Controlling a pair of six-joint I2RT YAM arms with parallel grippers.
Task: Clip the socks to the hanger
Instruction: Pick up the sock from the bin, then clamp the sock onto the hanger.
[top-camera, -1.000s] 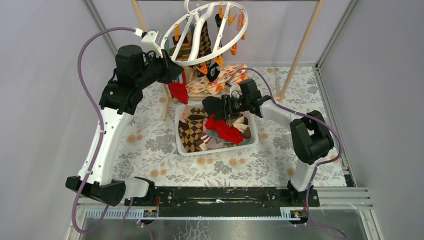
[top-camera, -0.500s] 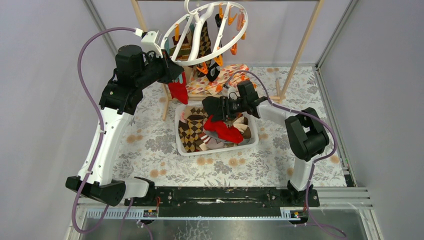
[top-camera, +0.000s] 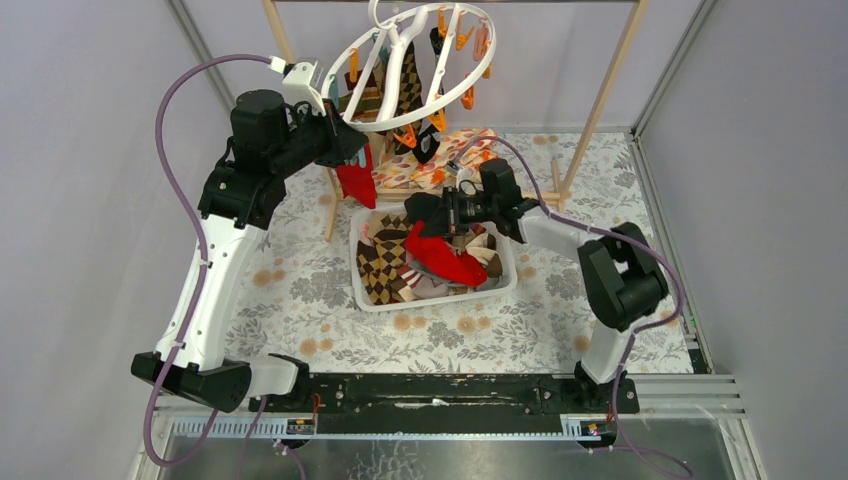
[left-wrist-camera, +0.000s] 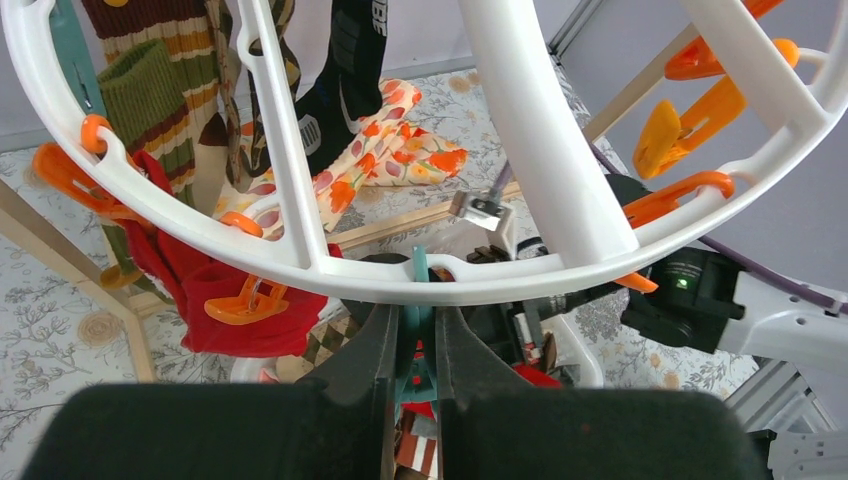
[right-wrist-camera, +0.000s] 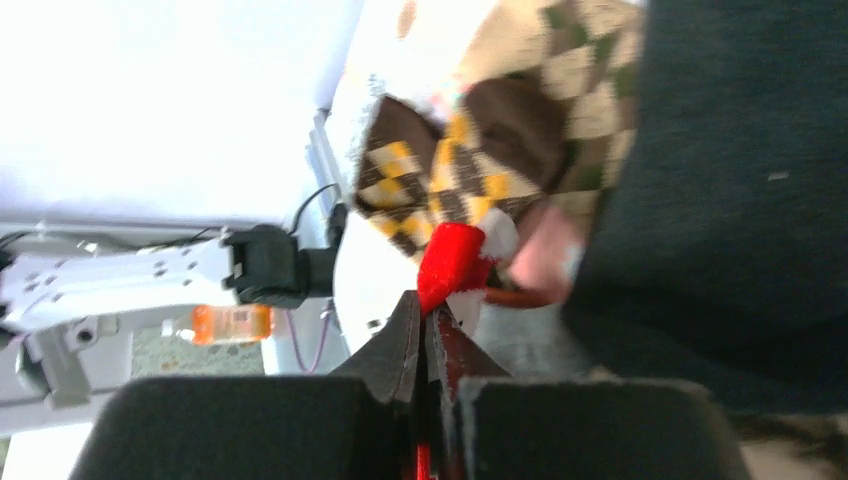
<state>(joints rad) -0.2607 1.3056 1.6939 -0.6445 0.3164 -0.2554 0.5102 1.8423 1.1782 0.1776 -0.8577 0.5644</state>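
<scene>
view from above: hanging the hanger (top-camera: 398, 55) off the wooden frame (top-camera: 600, 100), keeping the left gripper (top-camera: 345, 140) at its near rim; reaching the right gripper (top-camera: 430, 228) over the basket (top-camera: 440, 296) on the worktop (top-camera: 300, 290), holding one end of a red sock (top-camera: 445, 260).
left wrist: squeezing a teal clip (left-wrist-camera: 417, 300) under the white ring, left gripper (left-wrist-camera: 417, 320) closed on it.
right wrist: pinching the red sock (right-wrist-camera: 452, 255), right gripper (right-wrist-camera: 428, 315) closed tight, with an argyle sock (right-wrist-camera: 450, 170) just behind.

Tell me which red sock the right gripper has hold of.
The red sock lying in the basket, pinched in the right gripper. The other red sock hangs clipped to the hanger, away from that gripper.
</scene>
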